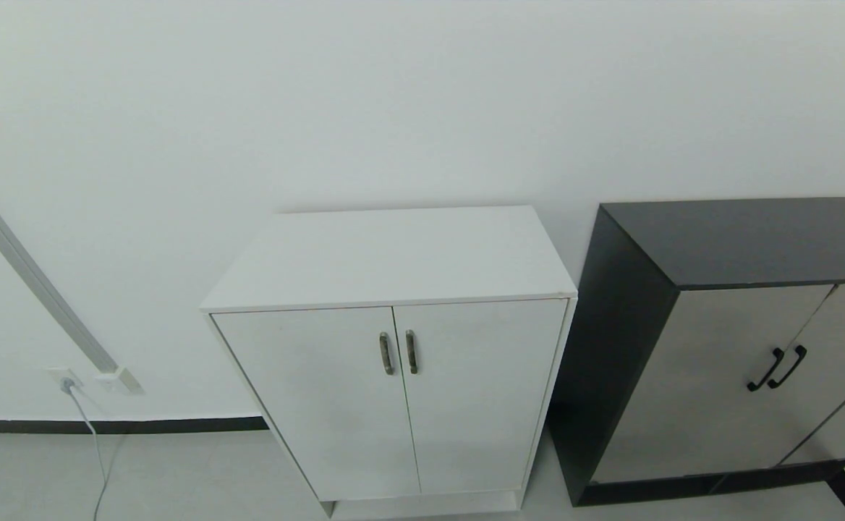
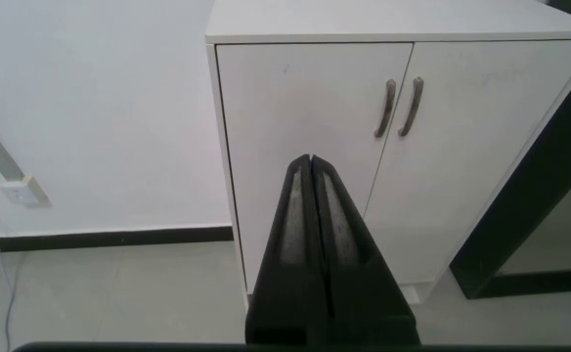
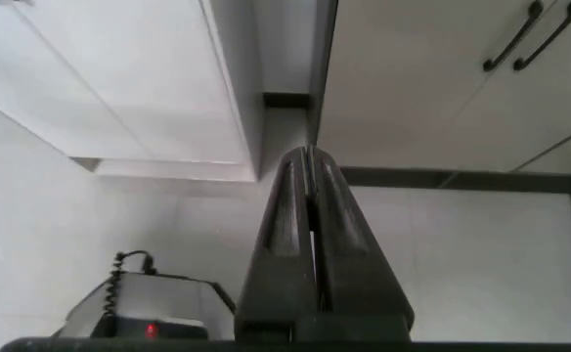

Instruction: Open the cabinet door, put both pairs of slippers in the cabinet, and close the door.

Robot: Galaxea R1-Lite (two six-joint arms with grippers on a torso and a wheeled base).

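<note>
White cabinet doors closed; left gripper and right gripper both hold jaws pressed together, empty. Danger: twin handles sit so close a jaw could snag both.

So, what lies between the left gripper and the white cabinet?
Only bare floor, seen in the left wrist view: the shut left gripper points at the closed white cabinet.

The left tool and right tool: each a pair of long, matte-black fingers tapering to narrow tips from a broad black base.
</note>
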